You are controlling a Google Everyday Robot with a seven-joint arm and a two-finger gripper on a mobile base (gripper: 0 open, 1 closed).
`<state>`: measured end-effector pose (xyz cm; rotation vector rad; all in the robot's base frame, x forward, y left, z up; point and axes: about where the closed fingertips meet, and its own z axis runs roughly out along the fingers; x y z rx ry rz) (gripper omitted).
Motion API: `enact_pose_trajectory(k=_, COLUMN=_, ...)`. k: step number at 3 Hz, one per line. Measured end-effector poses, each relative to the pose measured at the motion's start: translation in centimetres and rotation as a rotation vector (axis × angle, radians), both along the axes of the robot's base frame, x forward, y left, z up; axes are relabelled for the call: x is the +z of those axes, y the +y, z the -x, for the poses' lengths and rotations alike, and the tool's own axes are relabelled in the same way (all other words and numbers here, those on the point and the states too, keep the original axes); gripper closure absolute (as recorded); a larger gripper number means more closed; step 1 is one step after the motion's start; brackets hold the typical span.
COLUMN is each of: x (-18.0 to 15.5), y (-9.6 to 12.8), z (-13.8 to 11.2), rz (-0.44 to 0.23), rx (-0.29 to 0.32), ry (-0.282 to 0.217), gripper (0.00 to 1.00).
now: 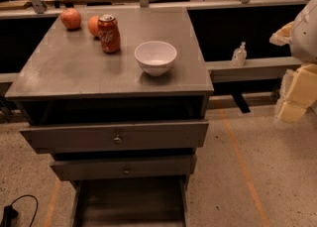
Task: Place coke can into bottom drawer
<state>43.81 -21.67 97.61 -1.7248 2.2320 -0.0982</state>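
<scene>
We hold our tool (296,92) far right of the can (109,33); its jaws are open. Below the can, the drawer (129,203) lies open to receive it.

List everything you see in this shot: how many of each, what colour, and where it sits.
cabinet: one, grey, centre of view
coke can: one, red, upright on the cabinet, back left
fruits: two, orange-red, behind and left of the coke can
bowl: one, white, on the cabinet, right of the coke can
knobbed drawers: two, grey, on the cabinet front
bottom drawer: one, dark grey, pulled open below them
bottle: one, clear, on the ledge right of the cabinet
cable: one, black, floor at lower left
gripper: one, cream-yellow, right edge, away from the coke can
</scene>
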Motion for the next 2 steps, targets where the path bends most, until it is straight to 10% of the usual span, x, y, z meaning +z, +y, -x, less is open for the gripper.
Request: enact_pose_trajectory(k=2, x=0.2, y=2.5, z=-4.3, rz=-0.147, rx=-0.004, ry=-0.059, gripper=0.00)
